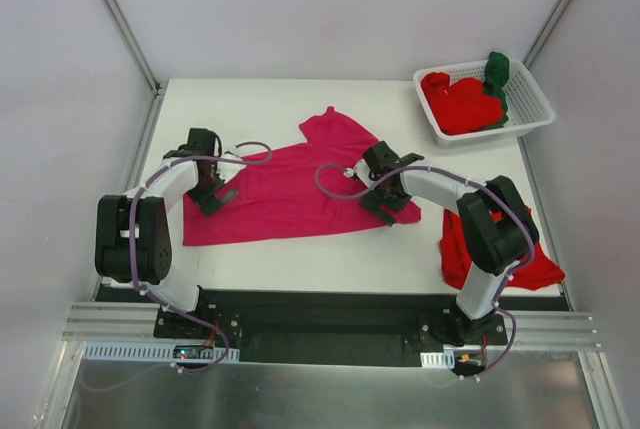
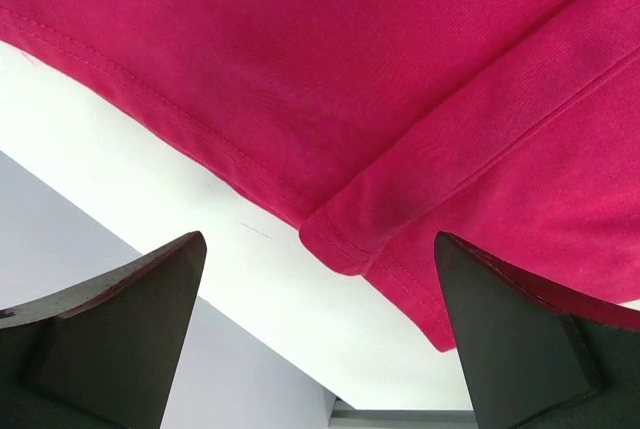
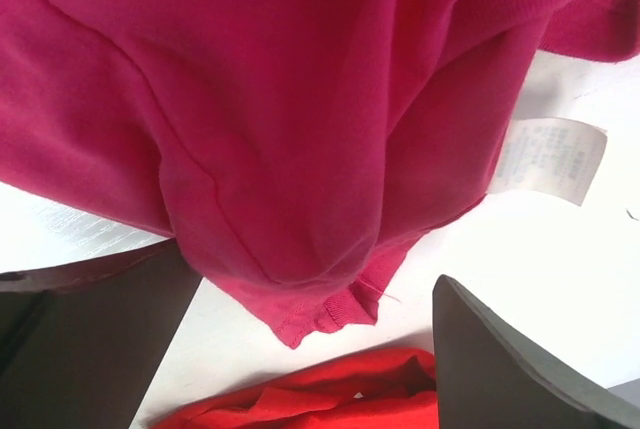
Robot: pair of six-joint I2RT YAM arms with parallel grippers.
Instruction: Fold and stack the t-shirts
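left tool point(image 1: 218, 196) and right tool point(image 1: 383, 208) both spread wide, empty, at opposite edges of pink shirt point(image 1: 290, 189) on table point(image 1: 310, 257).

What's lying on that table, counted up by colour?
White slotted plastic basket: 1
Magenta-pink cloth t-shirt: 1
Bright red cloth heaps: 2 (basket heap, near-right table heap); shirts per heap unclear
Dark green cloth in basket: 1
Total: 5

the white care tag point(image 3: 548, 159) on the magenta t-shirt point(image 3: 280, 99) carries faint print too blurred to read.
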